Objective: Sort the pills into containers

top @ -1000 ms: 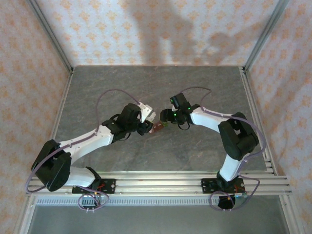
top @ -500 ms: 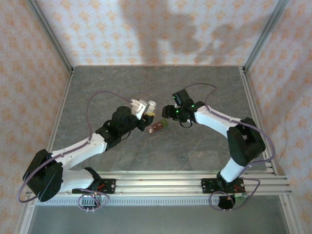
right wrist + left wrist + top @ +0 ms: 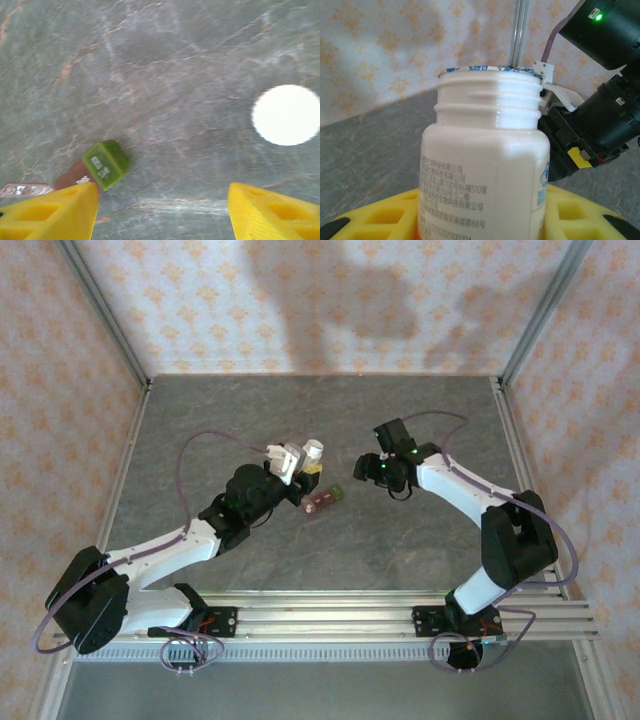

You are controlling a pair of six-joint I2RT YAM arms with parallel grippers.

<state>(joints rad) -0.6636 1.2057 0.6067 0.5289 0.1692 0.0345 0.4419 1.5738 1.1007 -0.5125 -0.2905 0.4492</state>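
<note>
Left gripper [image 3: 305, 472] pinches white bottle [image 3: 485, 165] (its base cut off by the frame) | right gripper [image 3: 160, 210] spread, holding nothing | table [image 3: 200, 420] bears containers [image 3: 325, 501] near both grippers, touching neither | strip brownish-red with green end, red part half hidden behind yellow finger [image 3: 50, 212] | white blob [image 3: 286, 115] too glaring to identify

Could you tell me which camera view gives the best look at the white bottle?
The left wrist view: the white bottle is close up, held in the left gripper, with its threaded neck and printed label clear. The top external view shows it small, at that gripper's tip.
</note>
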